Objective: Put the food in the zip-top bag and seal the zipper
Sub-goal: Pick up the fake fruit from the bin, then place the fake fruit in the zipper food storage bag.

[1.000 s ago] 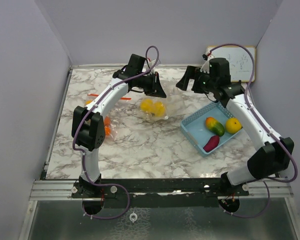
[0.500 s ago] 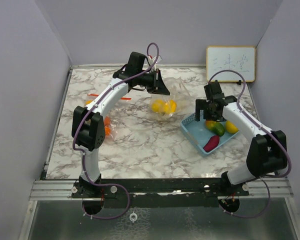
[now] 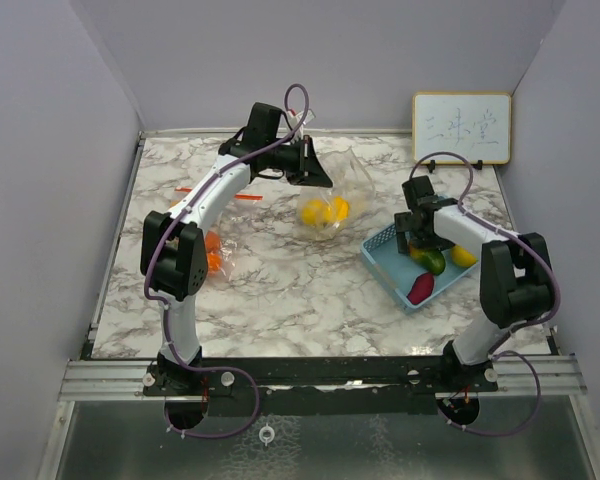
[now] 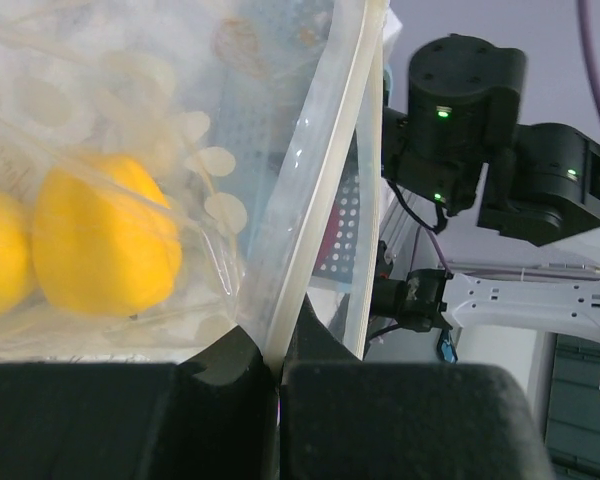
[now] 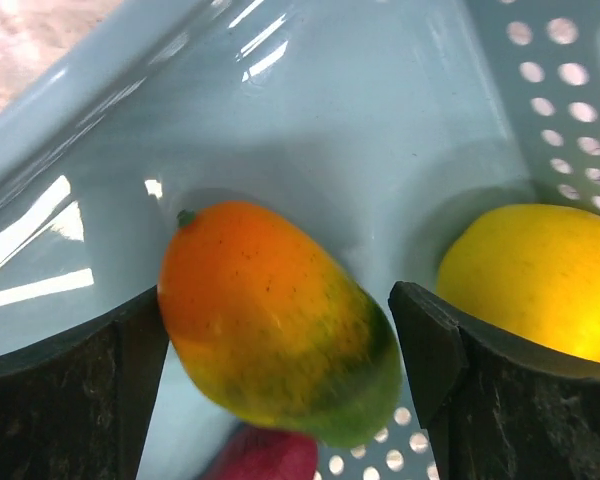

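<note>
A clear zip-top bag (image 3: 332,200) holds yellow toy fruits (image 3: 324,211) at mid-table. My left gripper (image 3: 316,178) is shut on the bag's rim (image 4: 310,230) and holds it up; two yellow fruits (image 4: 105,250) show through the plastic. My right gripper (image 3: 426,246) is down in the light blue basket (image 3: 378,249). It is open, its fingers (image 5: 460,385) standing either side of an orange-green mango (image 5: 280,320). A yellow fruit (image 5: 530,275) lies to the mango's right and a dark red one (image 5: 265,455) below it.
A small whiteboard (image 3: 462,127) leans on the back wall at the right. Orange items in clear plastic (image 3: 212,253) lie by the left arm, with red strips (image 3: 245,197) behind them. The basket's perforated walls (image 5: 570,90) close round the right gripper.
My right arm has swung from the back of the table down into the basket, over the mango. My left gripper has kept hold of the bag, which shifted a little to the right.
</note>
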